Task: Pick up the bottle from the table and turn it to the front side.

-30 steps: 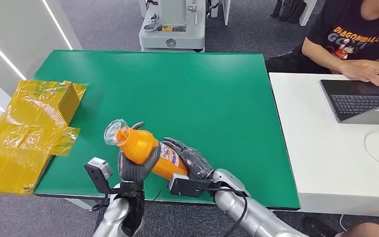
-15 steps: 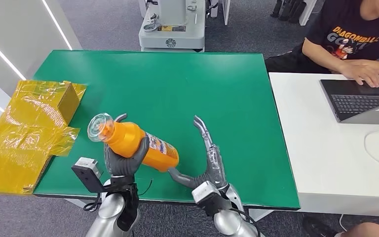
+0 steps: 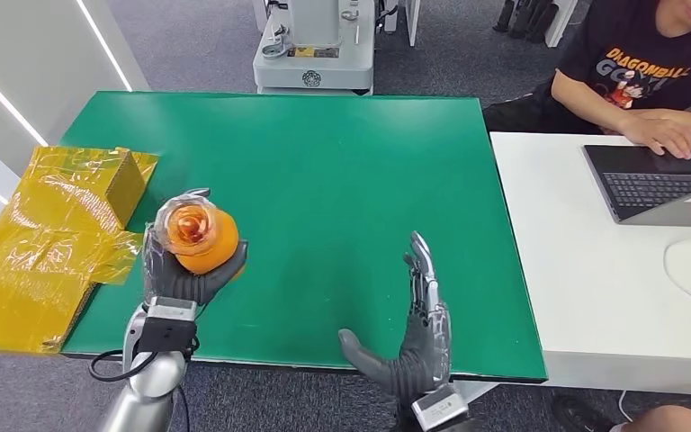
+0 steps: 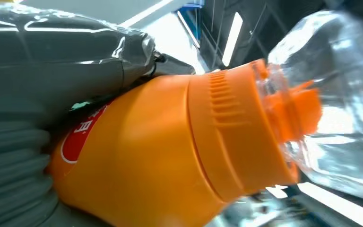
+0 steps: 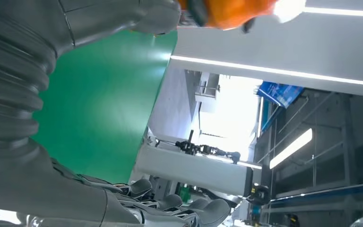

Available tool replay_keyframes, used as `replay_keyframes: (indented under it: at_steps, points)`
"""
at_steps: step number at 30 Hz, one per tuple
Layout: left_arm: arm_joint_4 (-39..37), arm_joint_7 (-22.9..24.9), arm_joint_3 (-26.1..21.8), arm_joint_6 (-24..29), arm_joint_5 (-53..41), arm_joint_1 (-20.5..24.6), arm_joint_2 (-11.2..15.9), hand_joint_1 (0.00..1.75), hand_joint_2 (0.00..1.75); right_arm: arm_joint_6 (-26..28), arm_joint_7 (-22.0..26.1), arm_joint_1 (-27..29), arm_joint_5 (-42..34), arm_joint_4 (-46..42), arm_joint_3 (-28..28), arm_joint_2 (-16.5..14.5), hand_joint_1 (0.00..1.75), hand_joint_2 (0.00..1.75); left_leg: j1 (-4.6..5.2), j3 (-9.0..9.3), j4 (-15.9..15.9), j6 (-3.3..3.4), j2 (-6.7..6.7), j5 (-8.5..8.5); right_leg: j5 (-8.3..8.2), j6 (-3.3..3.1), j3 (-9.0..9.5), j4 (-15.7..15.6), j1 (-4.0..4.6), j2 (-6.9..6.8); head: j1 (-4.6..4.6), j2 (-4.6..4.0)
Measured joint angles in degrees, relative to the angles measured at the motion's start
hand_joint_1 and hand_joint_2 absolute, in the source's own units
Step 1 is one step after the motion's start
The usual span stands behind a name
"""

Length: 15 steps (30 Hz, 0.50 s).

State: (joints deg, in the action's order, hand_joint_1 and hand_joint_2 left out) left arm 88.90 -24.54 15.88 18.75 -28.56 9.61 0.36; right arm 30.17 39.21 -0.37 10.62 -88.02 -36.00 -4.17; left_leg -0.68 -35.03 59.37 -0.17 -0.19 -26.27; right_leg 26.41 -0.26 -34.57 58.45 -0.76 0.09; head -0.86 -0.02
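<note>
The robot's left hand grips an orange bottle above the front-left part of the green table, its dark fingers wrapped around the body while the clear cap points up toward the head camera. From that angle the bottle is seen almost end-on, so its label and lower body are hidden behind the cap and shoulder. The left wrist view shows more: the ribbed orange collar, the transparent cap over an orange spout, and a sliver of a red-and-white label cut off by the grey thumb pressed against the bottle (the text on it cannot be read).

The right hand stands over the table's front edge, right of centre, empty, with its fingers straight and pointing away from the robot and the thumb spread out to the side. It is well apart from the bottle.

Crumpled yellow packaging lies on the table's left part, overlapping its front-left corner. At the white desk beside the table's right edge, a seated person, partly cropped by the frame, rests a hand on a laptop. Grey equipment stands past the far edge, its top cut off.
</note>
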Motion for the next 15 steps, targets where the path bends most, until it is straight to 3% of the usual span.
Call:
replay_keyframes:
  at_steps: [4,8,15]
  points:
    - [-1.61,3.46,-0.67,-3.83,-10.90,2.16,8.44,1.75,1.75,-1.16,0.44,1.45,-1.10,-1.62,0.44,0.02,0.00,1.75,-0.02,0.05,-0.02,-0.02,0.14,0.01,0.00,-0.04,-0.01,0.06,0.01,0.12,-0.02,0.00]
    - [-3.53,1.96,-1.31,-8.59,-10.06,3.32,16.91,1.75,1.75,-2.84,0.80,2.23,-1.82,-2.81,1.13,0.04,0.00,1.75,-0.03,0.09,-0.03,-0.04,0.23,0.02,0.03,-0.09,-0.04,0.11,0.03,0.18,-0.02,0.00]
    - [-8.05,2.77,-0.87,-17.36,-12.36,6.50,28.39,1.75,1.75,-6.00,0.40,2.76,-2.64,-4.21,2.51,0.04,0.00,1.75,-0.03,0.09,-0.03,-0.11,0.22,-0.02,0.06,-0.13,-0.07,0.10,0.03,0.19,-0.01,0.00]
